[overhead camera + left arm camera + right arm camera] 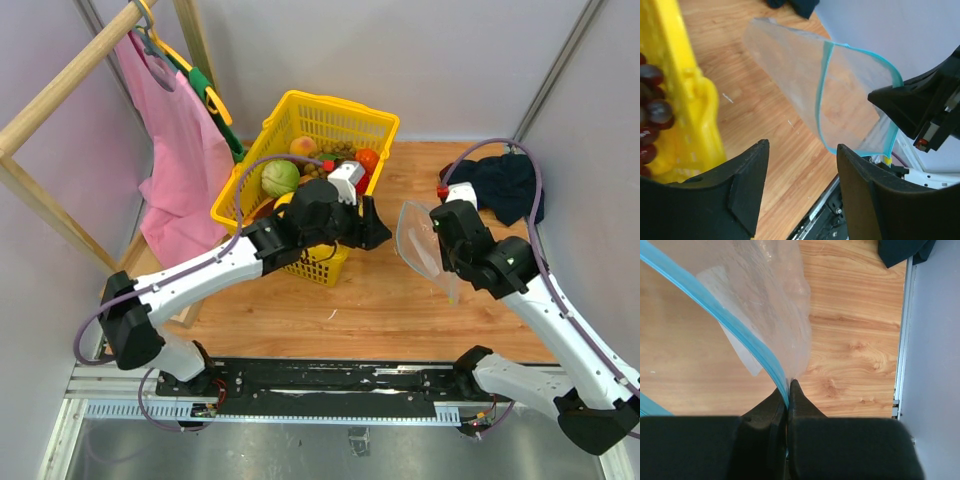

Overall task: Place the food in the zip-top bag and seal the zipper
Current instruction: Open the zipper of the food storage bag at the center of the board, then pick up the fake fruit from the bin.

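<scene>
- Food (281,178) for this job sits in the yellow basket (300,108) at the back left of the wood table (350,310). We can see a round green piece, an orange one and dark grapes (652,110). None of it is in the bag yet.
- Our zip-top bag (418,238) is up in the air between the two arms, just to the right of the basket. It is not lying on the table.
- Our right gripper (788,388) is pinched tight on the edge of the bag, right on the blue zipper (740,335). We think it holds the bag by that one spot so the bag hangs down and its mouth falls open.
- In the left wrist view the zipper makes a wide loop, so the mouth is open and faces our left arm. That looks like a good way in for the food.
- Our left gripper (802,185) has its two fingers apart and there is nothing between them. It is near the mouth of the bag but does not touch it.
- We think the left arm's job comes next: go to the basket beside it and pick up one piece.
- We should watch out, since the bag is soft and floppy and held at only one place. It could swing or fold shut when food pushes on it.
- A dark cloth (505,185) lies at the back right and a pink cloth (185,150) hangs at the left. Both are away from the bag and not part of our job.
</scene>
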Controlling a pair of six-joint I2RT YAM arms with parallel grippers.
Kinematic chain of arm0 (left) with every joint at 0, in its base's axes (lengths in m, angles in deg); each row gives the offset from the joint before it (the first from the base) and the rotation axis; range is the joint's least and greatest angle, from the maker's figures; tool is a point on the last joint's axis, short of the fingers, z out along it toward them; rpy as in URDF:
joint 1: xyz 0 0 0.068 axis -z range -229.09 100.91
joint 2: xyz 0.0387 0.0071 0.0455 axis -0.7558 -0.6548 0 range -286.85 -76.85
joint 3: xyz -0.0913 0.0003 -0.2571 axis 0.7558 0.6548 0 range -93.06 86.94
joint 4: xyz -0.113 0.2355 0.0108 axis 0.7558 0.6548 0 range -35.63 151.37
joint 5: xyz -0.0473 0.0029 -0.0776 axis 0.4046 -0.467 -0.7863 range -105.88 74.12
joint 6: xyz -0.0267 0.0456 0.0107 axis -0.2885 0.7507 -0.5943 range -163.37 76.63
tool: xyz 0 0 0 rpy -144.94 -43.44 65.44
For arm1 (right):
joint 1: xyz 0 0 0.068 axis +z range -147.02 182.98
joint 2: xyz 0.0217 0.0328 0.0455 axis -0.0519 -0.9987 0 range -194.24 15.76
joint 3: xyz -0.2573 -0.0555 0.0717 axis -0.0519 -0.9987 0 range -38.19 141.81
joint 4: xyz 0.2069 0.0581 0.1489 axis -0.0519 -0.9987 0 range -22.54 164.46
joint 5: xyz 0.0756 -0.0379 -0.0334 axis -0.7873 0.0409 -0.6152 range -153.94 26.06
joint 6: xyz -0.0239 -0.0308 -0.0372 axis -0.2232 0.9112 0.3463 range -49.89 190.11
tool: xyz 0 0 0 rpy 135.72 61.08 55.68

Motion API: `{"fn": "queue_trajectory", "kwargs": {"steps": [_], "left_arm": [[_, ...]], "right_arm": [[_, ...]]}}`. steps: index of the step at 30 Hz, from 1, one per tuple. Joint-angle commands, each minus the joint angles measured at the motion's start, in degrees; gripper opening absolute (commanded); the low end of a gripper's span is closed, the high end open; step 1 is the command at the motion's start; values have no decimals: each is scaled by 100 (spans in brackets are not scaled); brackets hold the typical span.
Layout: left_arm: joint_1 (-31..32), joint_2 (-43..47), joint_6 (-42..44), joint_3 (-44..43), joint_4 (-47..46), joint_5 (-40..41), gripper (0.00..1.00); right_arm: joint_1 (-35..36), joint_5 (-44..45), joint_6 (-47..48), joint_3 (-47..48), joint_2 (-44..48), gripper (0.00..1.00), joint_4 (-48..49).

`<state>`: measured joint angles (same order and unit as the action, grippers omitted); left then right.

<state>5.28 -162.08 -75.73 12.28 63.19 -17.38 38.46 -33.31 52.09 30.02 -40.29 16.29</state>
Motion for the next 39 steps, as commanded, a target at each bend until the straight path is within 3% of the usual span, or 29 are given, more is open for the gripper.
{"fn": "queue_trajectory", "kwargs": {"steps": [1, 6, 13, 19, 25, 29, 34, 39], "left_arm": [[-305, 537, -25, 235, -217, -2, 63], [-861, 815, 125, 386, 197, 207, 70], [-1761, 811, 782, 7, 1173, 1133, 83], [-2366, 359, 1277, -437, 1377, 1651, 88], [-2525, -427, 1619, -986, 1548, 1944, 92], [-2545, -737, 1736, -1327, 1781, 1373, 94], [-2541, -484, 1789, -1072, 1532, 204, 96], [-2545, -540, 1803, -912, 1627, -179, 96]], "right_arm": [[-132, 232, -156, 245, -82, 0, -275], [-132, 268, -244, 290, -214, 1, -344], [-135, 228, -260, 280, -278, 1, -310], [-131, 225, -258, 289, -313, 1, -291], [-137, 232, -236, 275, -348, 1, -280], [-137, 269, -213, 267, -360, 1, -265], [-133, 280, -167, 198, -371, 0, -173], [-130, 269, -135, 161, -439, 1, -101]]}}
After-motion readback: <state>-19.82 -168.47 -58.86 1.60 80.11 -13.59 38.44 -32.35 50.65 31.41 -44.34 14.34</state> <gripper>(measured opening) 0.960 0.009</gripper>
